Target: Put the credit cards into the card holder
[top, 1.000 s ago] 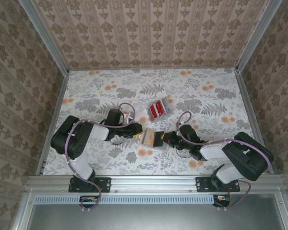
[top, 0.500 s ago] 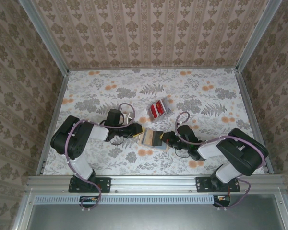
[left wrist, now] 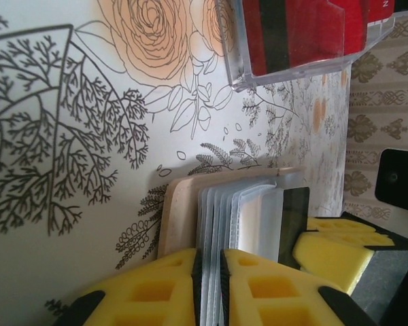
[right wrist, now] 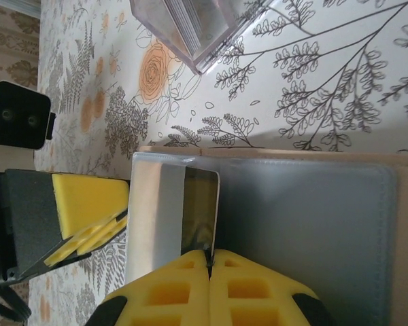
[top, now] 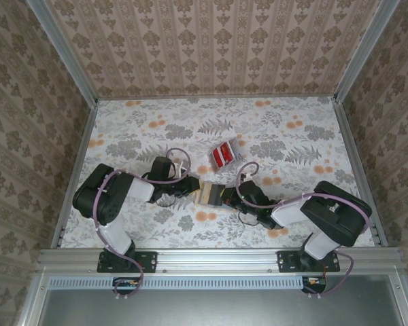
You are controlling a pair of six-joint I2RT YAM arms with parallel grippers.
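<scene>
The floral table [top: 292,129] carries everything, and we place it all from the card holder [right wrist: 306,224], which lies open near the table's near edge, between our two arms.

On the holder's left, the left gripper [left wrist: 209,278] has its yellow pads pressed on the fan of clear sleeves [left wrist: 238,217], so it is grasping the holder by those leaves. On the holder's right, the right gripper [right wrist: 209,272] has its pads squeezed together on what looks to us like the edge of a dark-striped card, so it is clenched on a card, not on the holder.

Just beyond the holder, on the far side, stands the clear tray [left wrist: 306,70], and in it the other credit cards [left wrist: 313,27], red and untouched. One is already partly in a pocket of the holder.

We judge the step in hand to be sliding a card into a pocket. To do it well, we should:
- push the card gently toward the left grip, into the pocket, not upward, so that the holder stays flat;
- keep one arm pinning it while the other, once the card is in, lets go and reaches over the holder to the tray;
- take one more card only, by its short edge;
- watch that the slick sleeves do not slip from the pads.
</scene>
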